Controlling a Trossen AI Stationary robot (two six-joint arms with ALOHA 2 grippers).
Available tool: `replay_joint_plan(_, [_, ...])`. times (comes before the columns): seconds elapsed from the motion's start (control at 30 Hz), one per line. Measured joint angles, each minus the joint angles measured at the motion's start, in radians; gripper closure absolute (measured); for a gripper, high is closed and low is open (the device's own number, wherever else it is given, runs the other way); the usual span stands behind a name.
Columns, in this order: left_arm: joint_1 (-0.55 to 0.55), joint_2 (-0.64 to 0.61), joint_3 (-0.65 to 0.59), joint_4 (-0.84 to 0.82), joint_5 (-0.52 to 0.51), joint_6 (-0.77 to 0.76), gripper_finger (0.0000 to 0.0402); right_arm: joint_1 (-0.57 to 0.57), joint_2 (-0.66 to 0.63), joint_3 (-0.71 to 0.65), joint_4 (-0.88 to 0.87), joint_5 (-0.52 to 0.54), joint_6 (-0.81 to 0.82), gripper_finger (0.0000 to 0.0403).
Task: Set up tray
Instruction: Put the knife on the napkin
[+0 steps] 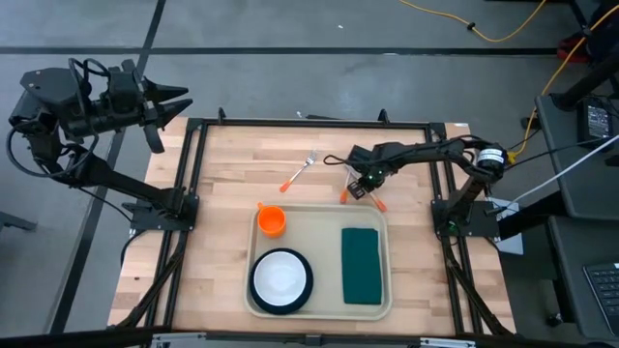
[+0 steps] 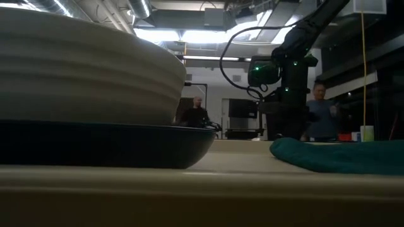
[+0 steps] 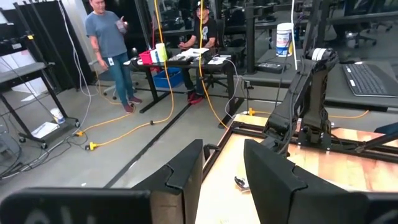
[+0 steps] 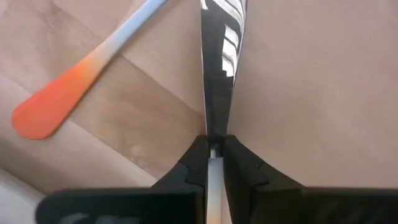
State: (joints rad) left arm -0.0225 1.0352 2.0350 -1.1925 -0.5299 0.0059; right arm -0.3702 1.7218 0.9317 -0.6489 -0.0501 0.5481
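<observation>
Writing: none readable on the tray, the dishes or the cutlery.
Tray (image 1: 324, 217): cream, rounded corners, raised rim; at the near middle of the wooden table (image 1: 232, 184); long axis running left to right, sides square with the table edges.
On the tray: orange cup (image 1: 272, 220) in the far left corner; white bowl (image 1: 280, 275) on a dark plate (image 1: 257, 298) at the near left; green napkin (image 1: 361, 265) on the right side, long axis running far to near.
Right gripper (image 1: 358, 187): low over the table just beyond the tray's far right edge; fingers (image 4: 193, 163) pressed together, pinching a metal utensil (image 4: 219, 74) with a shiny blade and a pale handle; which kind, cannot tell.
Beside it: a second utensil with an orange handle (image 4: 56, 102), lying on the wood.
Fork (image 1: 300, 171): orange-handled, on the table beyond the tray, well apart from it, lying at a slant.
Left gripper (image 1: 169, 106): raised off the far left corner of the table, fingers (image 3: 180, 171) spread, holding nothing.
Background: two people (image 3: 107, 37) by a desk across the room.
</observation>
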Motion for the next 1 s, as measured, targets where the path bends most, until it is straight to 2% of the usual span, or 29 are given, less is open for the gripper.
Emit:
replay_joint_plan(0.23, [0.0, -0.003, 0.0, -0.014, 0.042, 0.023, 0.029, 0.014, 0.003, 0.173, -0.157, -0.126, 0.024, 0.0374])
replay_joint_plan(0.33, [0.0, -0.006, 0.0, -0.029, 0.074, 0.042, 0.0292, 0.038, 0.003, 0.285, -0.256, -0.104, 0.024, 0.0375])
replay_joint_plan(0.43, [0.0, -0.012, 0.0, -0.031, 0.08, 0.06, 0.0291, 0.062, 0.001, 0.413, -0.376, -0.066, 0.024, 0.0393])
replay_joint_plan(0.67, [0.0, -0.044, 0.0, -0.032, 0.119, 0.086, 0.0288, 0.083, -0.001, 0.701, -0.609, 0.128, 0.022, 0.0401])
replay_joint_plan(0.8, [0.0, -0.059, 0.0, -0.033, 0.161, 0.086, 0.0291, 0.082, -0.003, 0.751, -0.625, 0.192, 0.019, 0.0402])
replay_joint_plan(1.0, [0.0, -0.076, 0.0, -0.033, 0.168, 0.086, 0.0294, 0.082, -0.001, 0.723, -0.55, 0.178, 0.019, 0.0401])
